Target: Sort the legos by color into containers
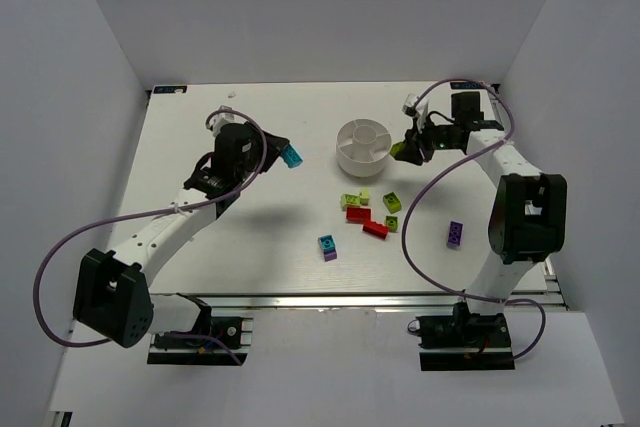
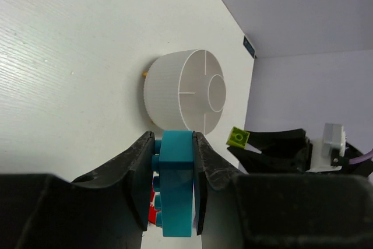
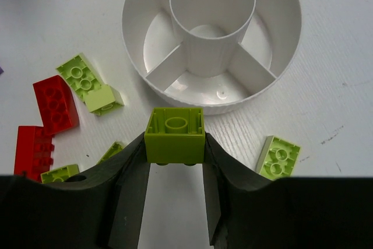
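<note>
The left tool, stretched inward, clamps a cyan brick; the right tool, arm folded, grips a lime brick just beside the dish. Loose legos dot the white bench between pale walls.

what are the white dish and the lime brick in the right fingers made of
The white dish looks like moulded plastic, semi-gloss, with fine ribbing on its thin outer wall. The lime brick is probably hard plastic: smooth, slight sheen, crisp moulded tube in its hollow side.
</note>
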